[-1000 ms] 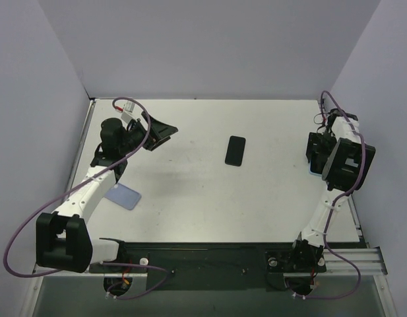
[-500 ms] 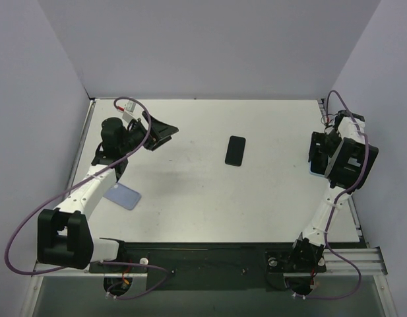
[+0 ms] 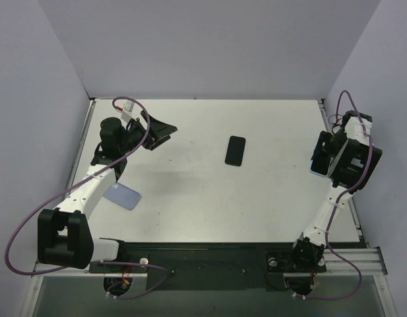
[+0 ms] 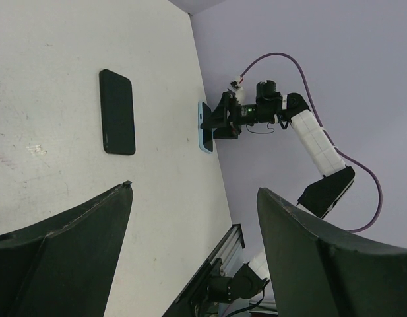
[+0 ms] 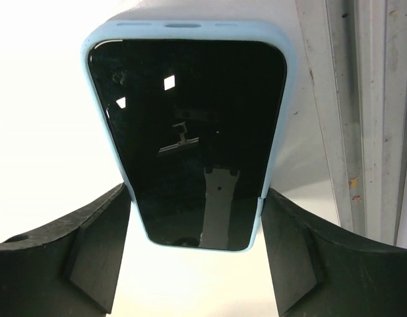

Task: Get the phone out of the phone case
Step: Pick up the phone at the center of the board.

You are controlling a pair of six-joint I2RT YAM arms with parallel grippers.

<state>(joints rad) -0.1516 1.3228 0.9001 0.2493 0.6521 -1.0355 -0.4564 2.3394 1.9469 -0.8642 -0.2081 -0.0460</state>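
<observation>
A dark-screened phone (image 5: pixel 190 119) sits in a light blue case (image 5: pixel 190 25). My right gripper (image 5: pixel 196 195) is shut on it, with the fingers (image 5: pixel 104 244) pressing the case's two long sides near its lower end. In the top view the right gripper (image 3: pixel 317 157) holds the cased phone (image 3: pixel 314 168) near the table's right edge. It also shows edge-on in the left wrist view (image 4: pixel 205 127). My left gripper (image 3: pixel 165 132) is open and empty above the far left of the table; it appears in its own view (image 4: pixel 194 188) with jaws wide apart.
A black phone-shaped slab (image 3: pixel 235 150) lies flat mid-table, also in the left wrist view (image 4: pixel 117 111). A flat light blue piece (image 3: pixel 122 196) lies under the left arm. Metal rails (image 5: pixel 361 99) run along the table's right edge. Purple walls enclose the table.
My right arm has moved a little to the right, toward the table's edge, and its gripper has closed on the cased phone. The left arm has barely moved.
</observation>
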